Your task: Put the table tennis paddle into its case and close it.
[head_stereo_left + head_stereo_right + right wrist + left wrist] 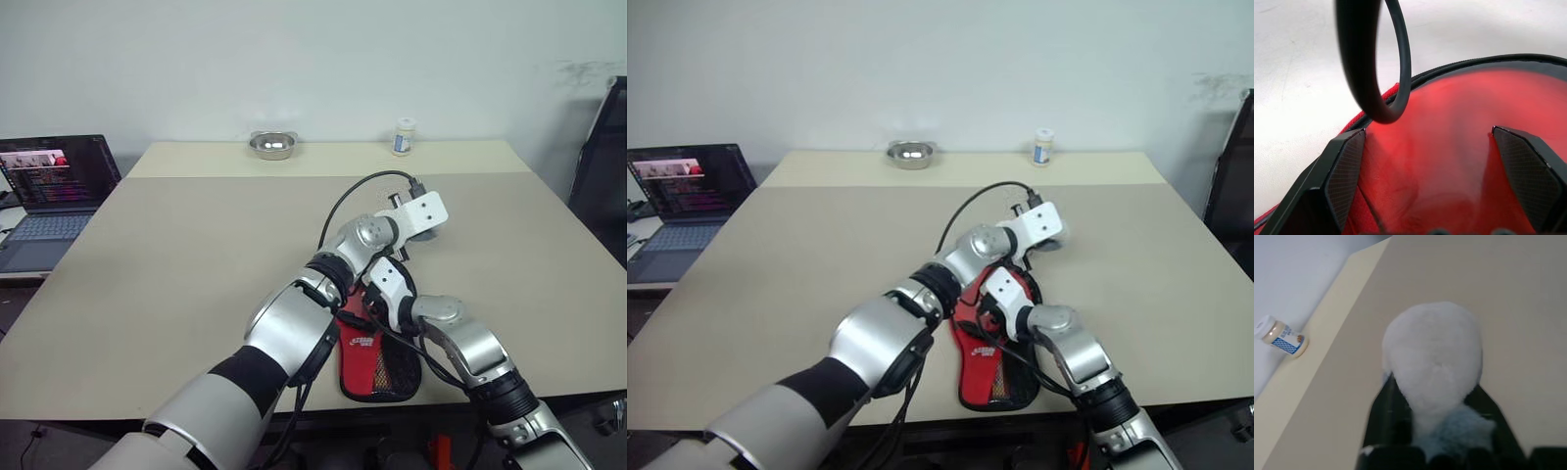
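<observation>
You are at the closing step, as I judge it: the case (pixel 997 364) lies at the tabletop's (pixel 823 255) near edge, about 6 o'clock, red panel up. Your right claw (pixel 1430 161) stands wide over its red front, gripping nothing. Your left claw (pixel 1432 431), just beyond toward 12 o'clock, holds something white and fluffy. Next, find the zip.

no legible text; white logo on the case (pixel 364 345) unreadable

The red, black-trimmed, paddle-shaped case (pixel 377 362) lies flat near the table's front edge, mesh pocket up.
</observation>
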